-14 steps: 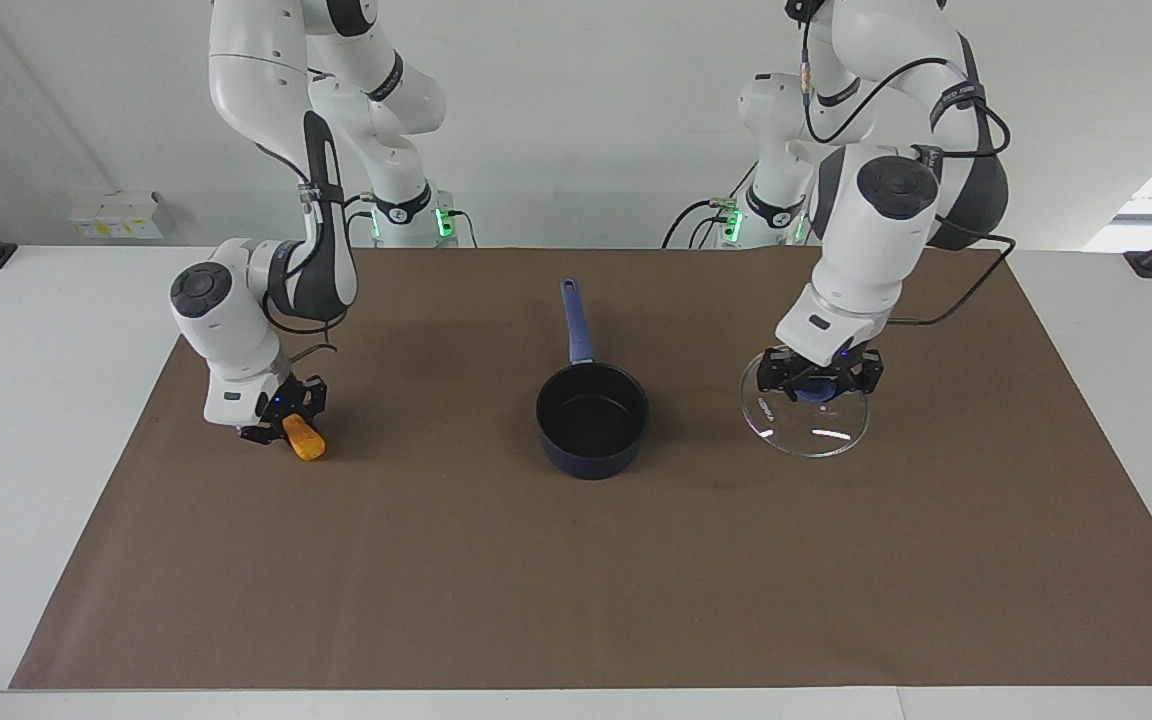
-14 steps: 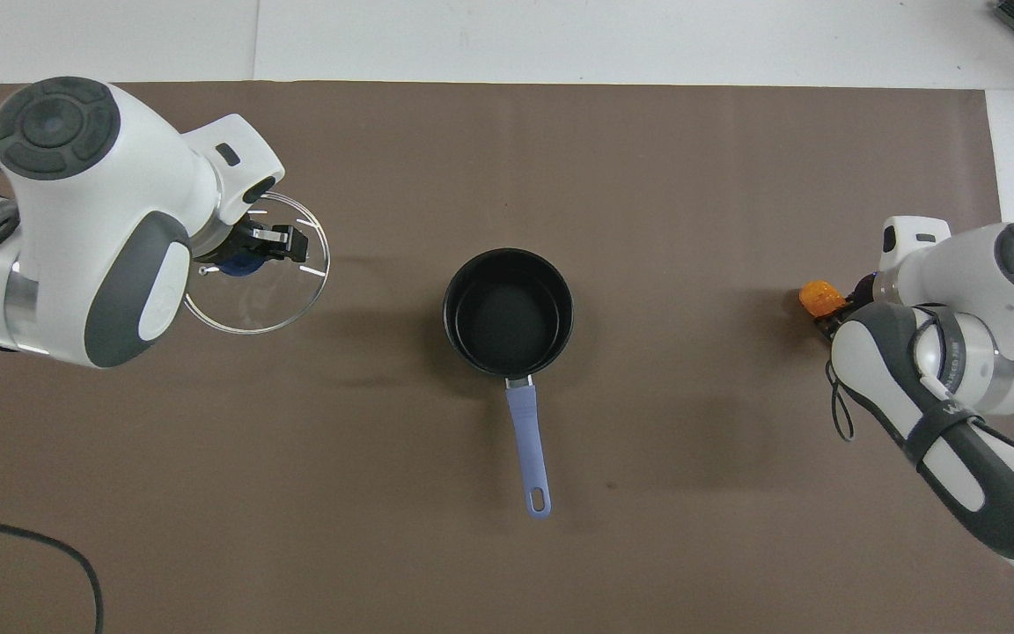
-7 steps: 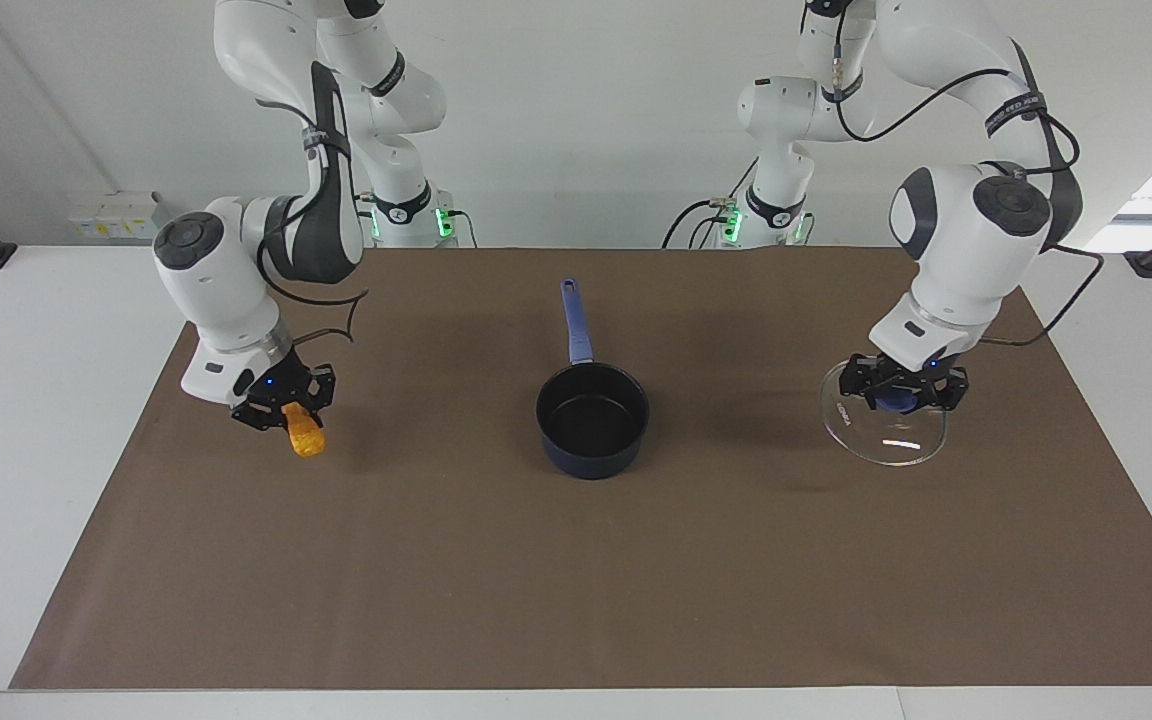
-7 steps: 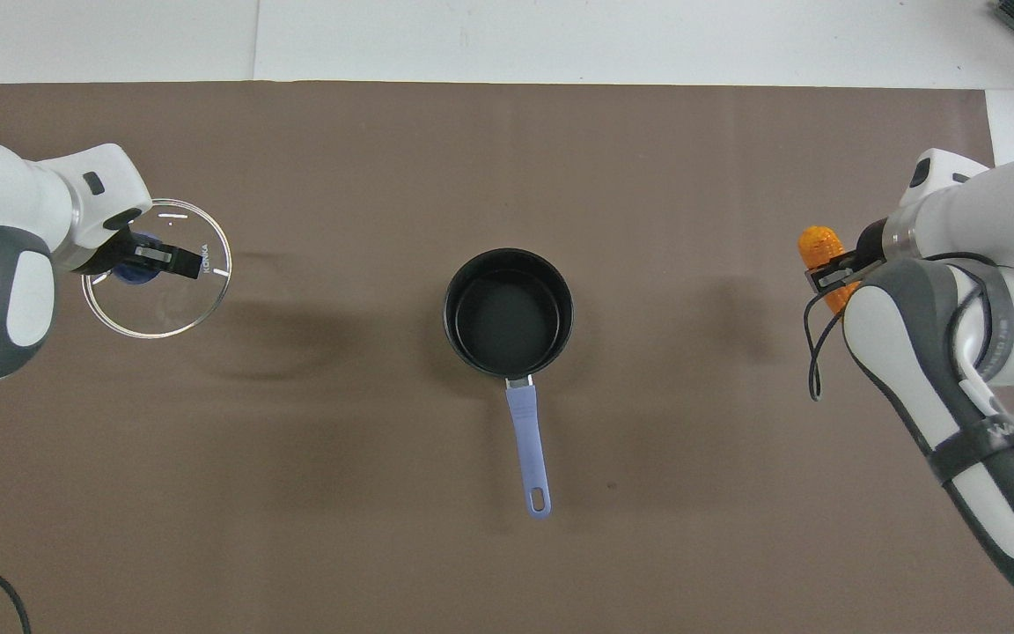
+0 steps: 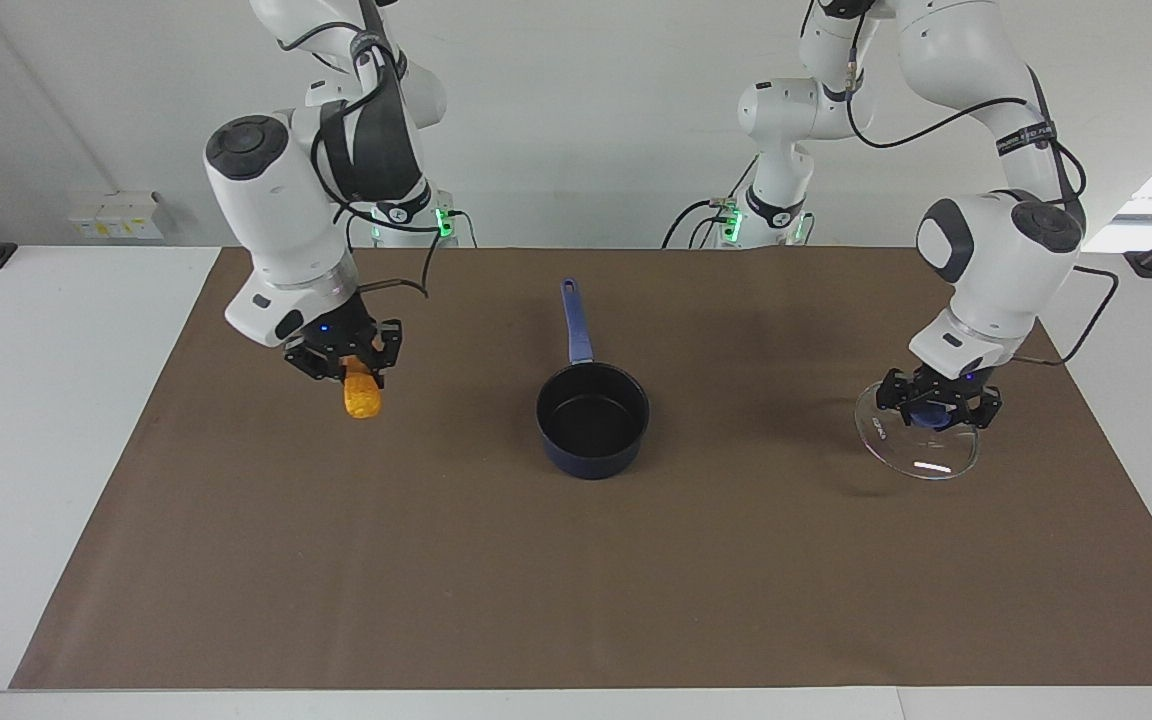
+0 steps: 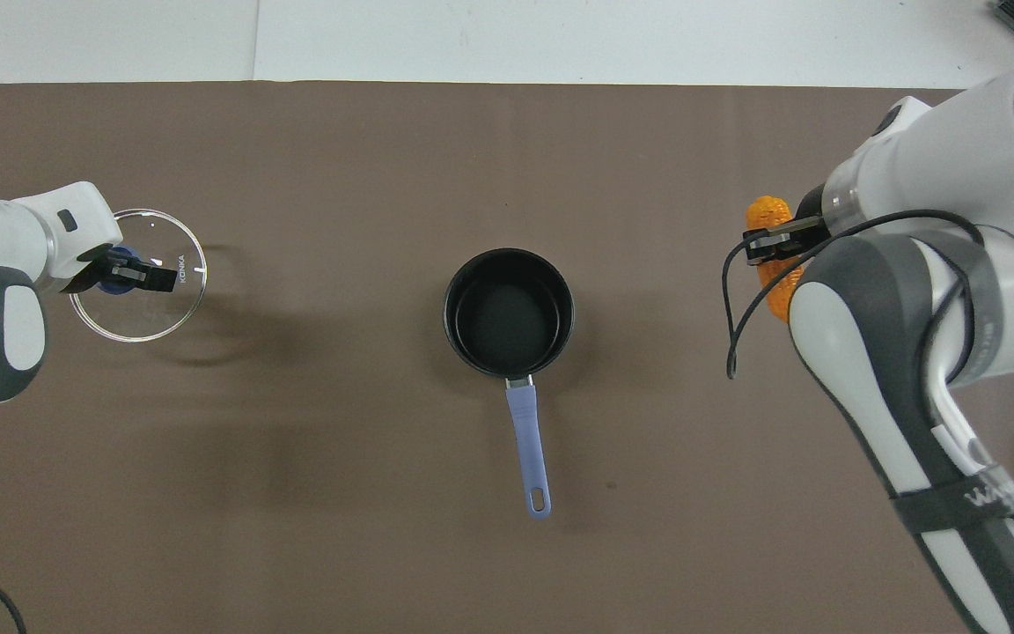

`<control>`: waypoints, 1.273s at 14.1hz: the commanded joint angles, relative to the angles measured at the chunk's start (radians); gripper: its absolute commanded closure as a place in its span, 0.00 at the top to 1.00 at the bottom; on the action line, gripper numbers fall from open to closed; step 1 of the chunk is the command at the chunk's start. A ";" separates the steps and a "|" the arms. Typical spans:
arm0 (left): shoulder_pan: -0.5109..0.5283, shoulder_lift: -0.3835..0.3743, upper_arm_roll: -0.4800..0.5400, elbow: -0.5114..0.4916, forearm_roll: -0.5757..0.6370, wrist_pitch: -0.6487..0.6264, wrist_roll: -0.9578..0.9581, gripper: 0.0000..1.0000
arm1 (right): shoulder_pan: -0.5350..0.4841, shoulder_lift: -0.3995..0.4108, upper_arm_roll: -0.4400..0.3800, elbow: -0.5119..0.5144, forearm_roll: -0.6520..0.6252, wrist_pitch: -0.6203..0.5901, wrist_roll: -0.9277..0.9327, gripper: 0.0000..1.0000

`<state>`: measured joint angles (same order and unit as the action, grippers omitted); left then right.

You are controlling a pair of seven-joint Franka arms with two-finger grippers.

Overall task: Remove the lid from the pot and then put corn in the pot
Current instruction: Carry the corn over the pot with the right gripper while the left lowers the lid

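Presently the pot [image 5: 592, 420] stands uncovered at the middle of the worktop [image 5: 576, 560], its long handle pointing toward the robots.

The lid [image 5: 918, 440] is off the pot. The left hand [image 5: 939, 412] is clamped on the blue knob and holds the lid tilted, low over the left arm's end of the worktop, well apart from the pot. Whether the lower rim touches the surface cannot be told. Judged as glass with a thin metal rim, the lid is stiff, smooth and breakable; the centre knob is the only sound place to hold it, and it should be set down flat and gently.

The corn [image 5: 363, 396] hangs end-down from the right hand [image 5: 346, 362], whose fingers are closed on its upper end. It is raised over the worktop toward the right arm's end, clear of the surface and apart from the pot. The cob looks light and firm; its bumpy kernels should give the fingers purchase, though its round body may swing or roll if the grip slackens.

Assessment: the first step appears done; the corn has yet to be brought over the pot's mouth. A release low over the opening would limit any bounce off the rim.
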<state>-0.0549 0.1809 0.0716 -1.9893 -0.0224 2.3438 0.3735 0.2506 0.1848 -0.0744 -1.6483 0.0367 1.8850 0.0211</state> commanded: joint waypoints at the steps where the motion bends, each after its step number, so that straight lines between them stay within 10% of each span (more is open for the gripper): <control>1: 0.029 0.035 -0.010 -0.017 -0.046 0.081 0.028 0.00 | 0.077 0.047 -0.001 0.033 -0.004 -0.014 0.143 0.00; 8: 0.032 0.155 -0.009 0.017 -0.120 0.129 0.010 0.00 | 0.280 0.195 -0.001 0.172 -0.024 0.003 0.462 0.00; 9: 0.030 0.160 -0.009 0.020 -0.120 0.129 0.008 0.29 | 0.294 0.218 0.001 0.189 -0.020 0.017 0.465 0.00; 10: 0.035 0.160 -0.009 0.032 -0.122 0.124 0.008 0.99 | 0.318 0.240 0.001 0.199 -0.012 0.028 0.480 0.00; 18: 0.035 0.129 -0.006 0.211 -0.108 -0.079 -0.082 1.00 | 0.375 0.341 0.013 0.187 -0.008 0.161 0.531 0.00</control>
<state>-0.0319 0.3281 0.0726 -1.8119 -0.1246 2.3328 0.3413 0.6354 0.5120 -0.0701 -1.4832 0.0238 2.0236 0.5404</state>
